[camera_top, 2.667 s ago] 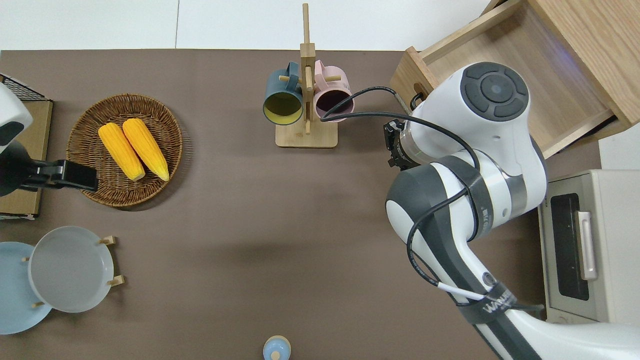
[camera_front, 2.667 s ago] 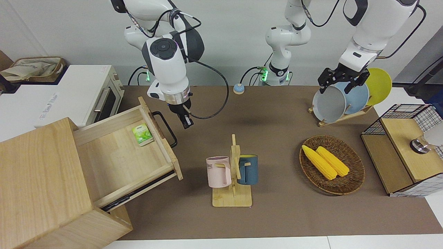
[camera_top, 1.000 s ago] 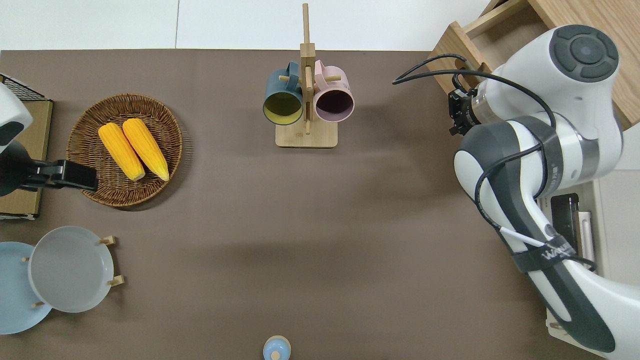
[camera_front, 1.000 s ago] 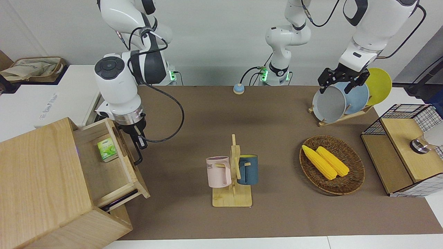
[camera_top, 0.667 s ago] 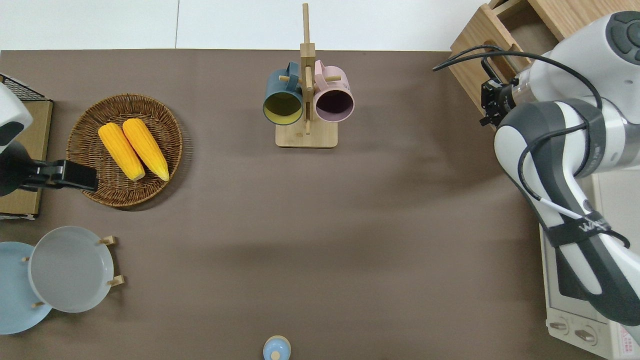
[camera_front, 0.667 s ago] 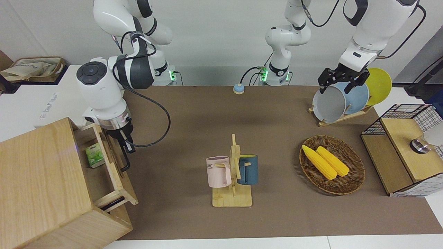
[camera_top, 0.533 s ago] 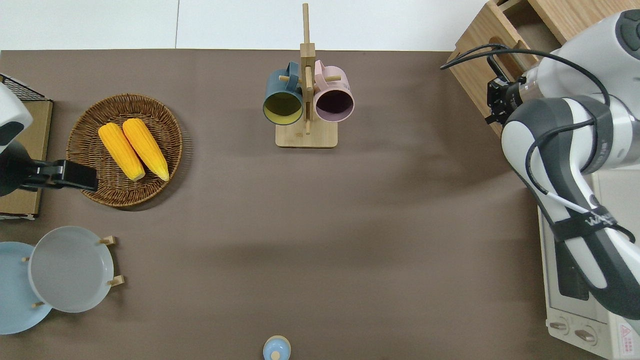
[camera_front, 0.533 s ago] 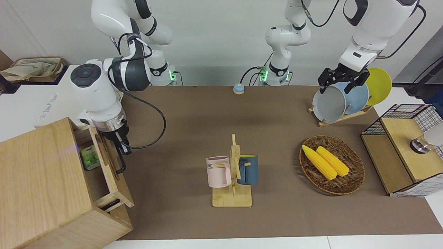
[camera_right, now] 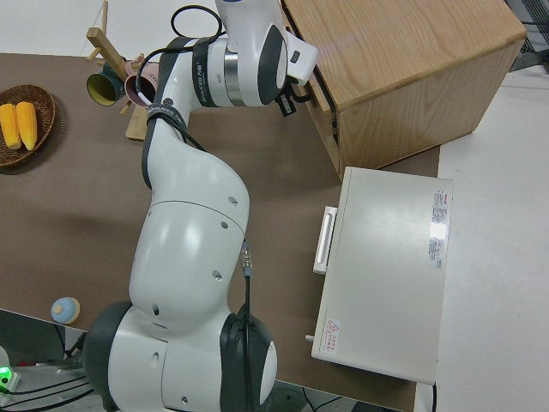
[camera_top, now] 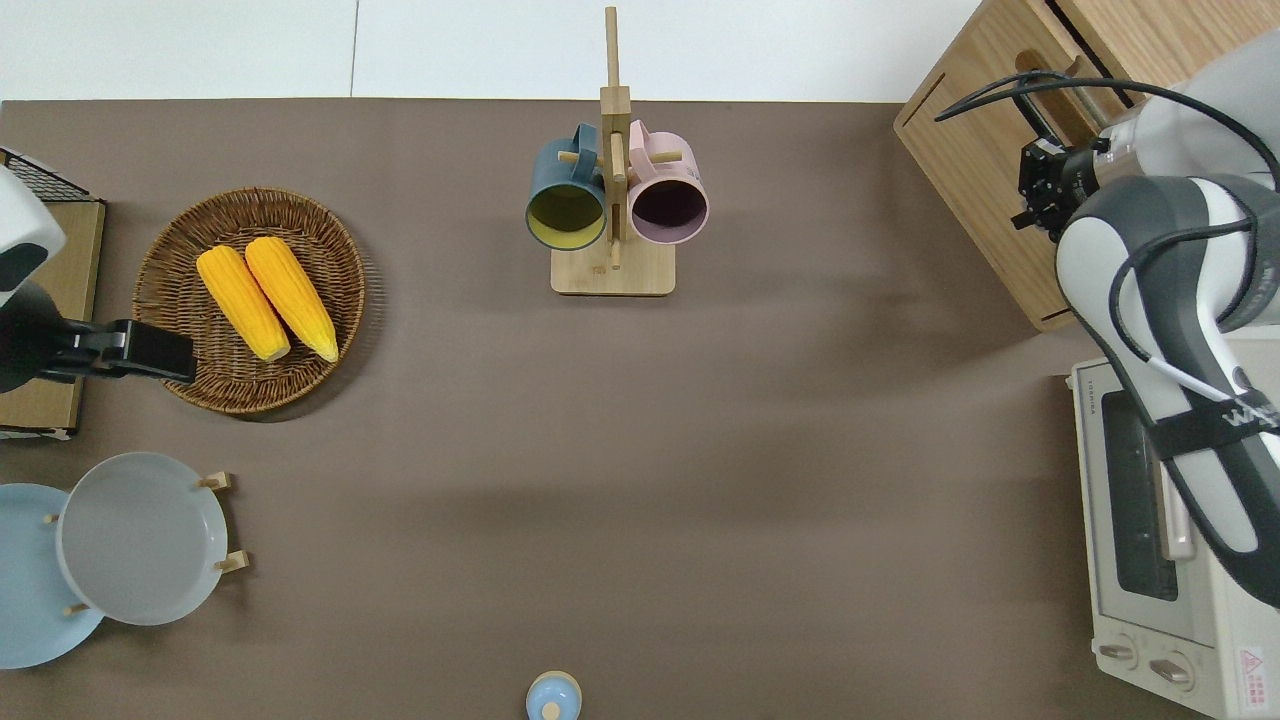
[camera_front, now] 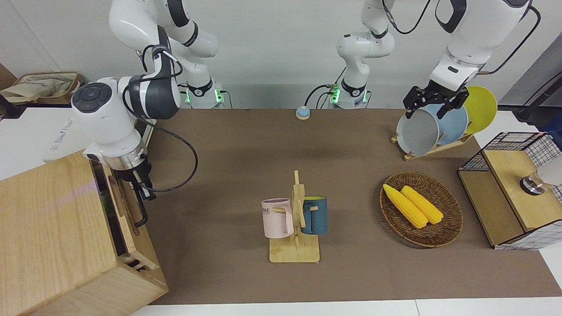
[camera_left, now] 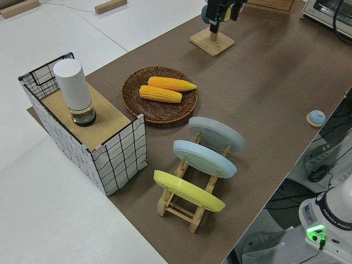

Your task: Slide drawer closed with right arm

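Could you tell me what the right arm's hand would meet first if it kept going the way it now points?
Most likely the brown tabletop: the right hand points down beside the drawer's black handle, though it might brush that first.

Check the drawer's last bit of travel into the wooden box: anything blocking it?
Nothing visible. The drawer is almost flush with the wooden box, only a thin dark gap showing. The right gripper is at the black loop handle. The drawer's inside is hidden.

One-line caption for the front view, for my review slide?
Right gripper at the handle of the nearly shut drawer; left arm parked.
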`<state>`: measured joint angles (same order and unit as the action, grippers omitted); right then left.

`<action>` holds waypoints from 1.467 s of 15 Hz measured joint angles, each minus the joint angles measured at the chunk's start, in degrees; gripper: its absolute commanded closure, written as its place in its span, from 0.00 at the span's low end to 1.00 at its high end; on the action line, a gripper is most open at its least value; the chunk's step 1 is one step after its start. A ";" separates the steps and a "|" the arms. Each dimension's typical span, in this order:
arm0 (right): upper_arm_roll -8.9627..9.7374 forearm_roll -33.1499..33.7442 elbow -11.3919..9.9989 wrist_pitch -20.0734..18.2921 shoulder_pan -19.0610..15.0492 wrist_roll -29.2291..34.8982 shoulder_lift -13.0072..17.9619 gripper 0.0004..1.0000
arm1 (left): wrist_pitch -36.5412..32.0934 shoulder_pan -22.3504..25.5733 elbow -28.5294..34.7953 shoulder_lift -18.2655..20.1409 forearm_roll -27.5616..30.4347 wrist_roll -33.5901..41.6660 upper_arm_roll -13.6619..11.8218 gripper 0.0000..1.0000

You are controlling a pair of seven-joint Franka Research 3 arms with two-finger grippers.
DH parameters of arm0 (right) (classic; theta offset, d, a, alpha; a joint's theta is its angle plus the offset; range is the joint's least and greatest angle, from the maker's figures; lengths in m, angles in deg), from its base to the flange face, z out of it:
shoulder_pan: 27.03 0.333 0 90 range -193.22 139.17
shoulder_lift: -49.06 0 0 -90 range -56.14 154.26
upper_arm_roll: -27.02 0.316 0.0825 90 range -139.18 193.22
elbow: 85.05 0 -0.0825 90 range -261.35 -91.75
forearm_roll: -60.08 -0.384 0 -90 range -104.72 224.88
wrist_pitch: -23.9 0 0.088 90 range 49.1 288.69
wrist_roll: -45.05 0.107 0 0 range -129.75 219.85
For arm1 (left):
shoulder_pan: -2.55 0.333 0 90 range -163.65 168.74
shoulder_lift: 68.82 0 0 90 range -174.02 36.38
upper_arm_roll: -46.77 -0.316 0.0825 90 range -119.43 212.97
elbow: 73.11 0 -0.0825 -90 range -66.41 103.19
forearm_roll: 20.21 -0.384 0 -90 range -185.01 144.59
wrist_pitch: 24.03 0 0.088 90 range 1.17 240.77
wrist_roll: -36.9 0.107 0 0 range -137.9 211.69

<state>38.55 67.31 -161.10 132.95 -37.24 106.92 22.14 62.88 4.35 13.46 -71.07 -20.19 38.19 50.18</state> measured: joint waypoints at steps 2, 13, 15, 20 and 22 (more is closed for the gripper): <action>0.04 0.00 0.10 0.69 -0.59 -0.56 -0.01 1.00 | 0.00 0.00 0.00 0.00 0.00 0.00 0.00 0.01; 1.07 -0.01 0.28 2.05 -0.32 -0.72 -0.03 1.00 | 0.00 0.00 0.00 0.00 0.00 0.00 0.00 0.01; 3.46 -0.01 0.11 1.16 0.58 -2.03 0.90 1.00 | 0.00 0.00 0.00 0.00 0.00 0.00 0.00 0.01; 6.52 -2.10 -7.98 -9.11 5.31 -14.90 14.45 1.00 | 0.00 0.00 0.00 0.00 0.00 0.00 0.00 0.01; 4.64 -4.79 -9.43 -14.07 6.81 -21.54 19.47 1.00 | 0.00 0.00 0.00 0.00 0.00 0.00 0.00 0.01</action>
<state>43.19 62.51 -170.53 118.88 -30.43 85.37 41.61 62.88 4.35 13.46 -71.07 -20.19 38.19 50.18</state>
